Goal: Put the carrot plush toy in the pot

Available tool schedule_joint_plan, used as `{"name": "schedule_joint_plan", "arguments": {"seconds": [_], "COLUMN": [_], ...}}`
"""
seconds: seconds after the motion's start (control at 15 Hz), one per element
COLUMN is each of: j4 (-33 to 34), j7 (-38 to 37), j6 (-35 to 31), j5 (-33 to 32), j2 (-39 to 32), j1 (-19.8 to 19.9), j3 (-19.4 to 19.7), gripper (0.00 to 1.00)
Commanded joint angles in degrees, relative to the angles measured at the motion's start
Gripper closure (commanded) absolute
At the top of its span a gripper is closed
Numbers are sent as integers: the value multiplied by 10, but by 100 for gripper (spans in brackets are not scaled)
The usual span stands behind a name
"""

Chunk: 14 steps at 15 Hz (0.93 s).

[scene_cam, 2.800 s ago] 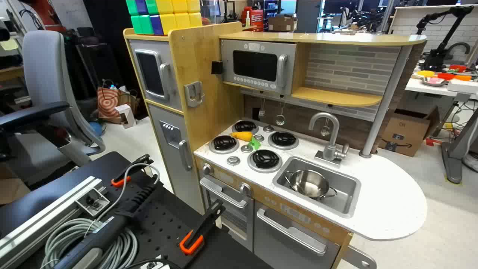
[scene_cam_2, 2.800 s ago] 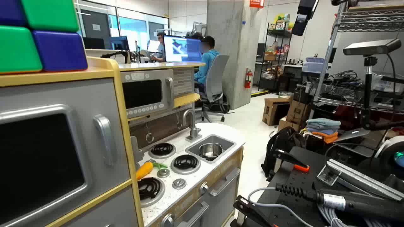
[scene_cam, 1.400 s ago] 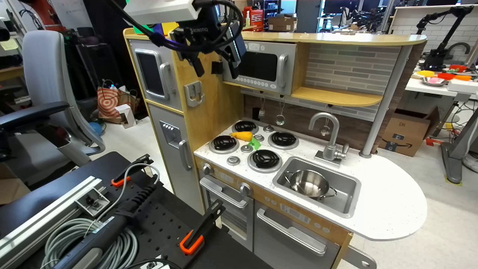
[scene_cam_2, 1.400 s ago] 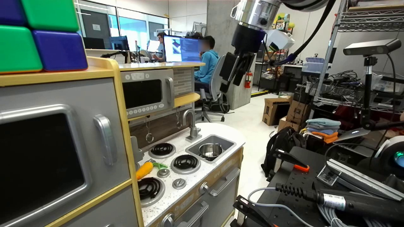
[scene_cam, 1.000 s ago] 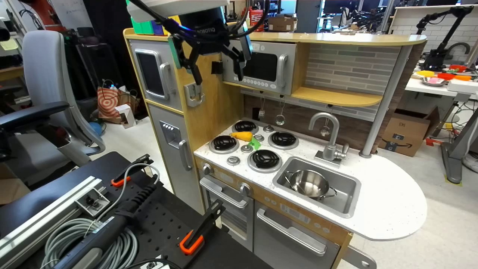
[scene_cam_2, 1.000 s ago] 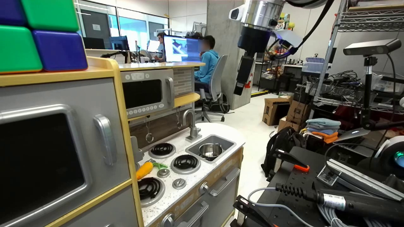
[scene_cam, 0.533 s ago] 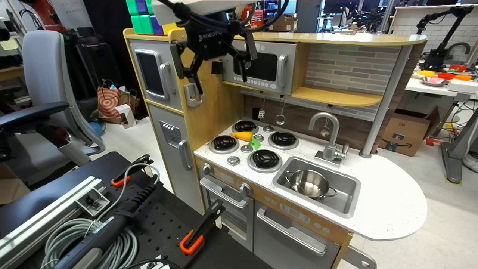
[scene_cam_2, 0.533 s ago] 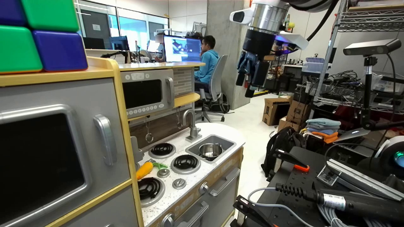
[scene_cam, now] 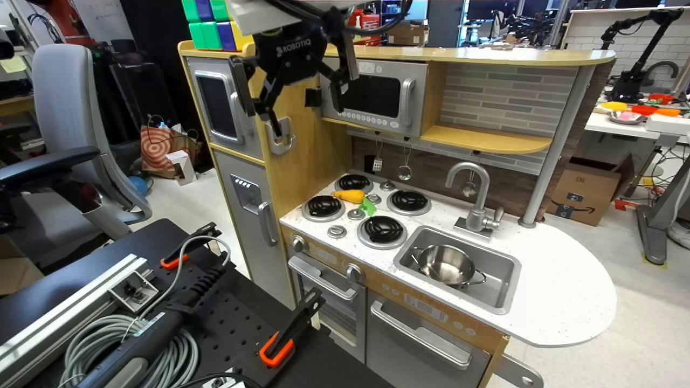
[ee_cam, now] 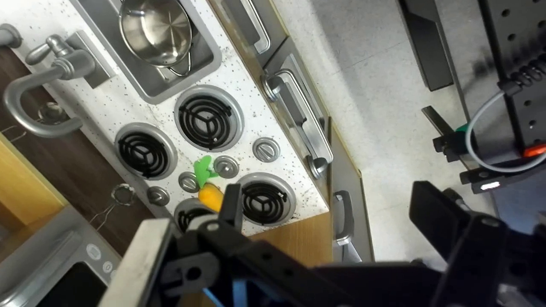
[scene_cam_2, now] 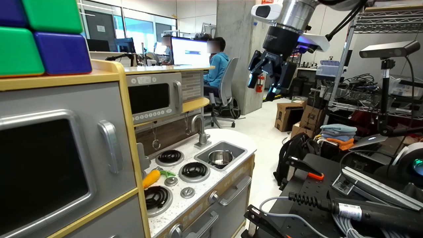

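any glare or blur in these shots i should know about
Wrist view: bright highlights inside the pot, the gripper dark and soft in the foreground; in an exterior view, the monitor looks washed out and the person in blue has a blurred face.

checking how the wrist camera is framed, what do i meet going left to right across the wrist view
Faucet → pot → carrot plush toy → the burner just right of the carrot plush toy → grey door handle → grey cable. Things that overlap these from side to side are left out.
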<state>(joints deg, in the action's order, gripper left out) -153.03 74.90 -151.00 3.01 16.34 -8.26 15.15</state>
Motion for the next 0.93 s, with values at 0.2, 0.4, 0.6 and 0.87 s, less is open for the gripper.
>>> {"name": "schedule_joint_plan", "arguments": {"seconds": [0.2, 0.4, 0.6, 0.87], "j4": [-7, 10, 29, 97], "j7": [65, 131, 145, 152], "j6": [-185, -295, -337, -307], "j5": [37, 159, 270, 383], "j2": [-63, -129, -157, -202], "j1": [-19, -147, -249, -267], "j3": [-1, 65, 81, 47], "gripper": [0, 0, 0, 0]}}
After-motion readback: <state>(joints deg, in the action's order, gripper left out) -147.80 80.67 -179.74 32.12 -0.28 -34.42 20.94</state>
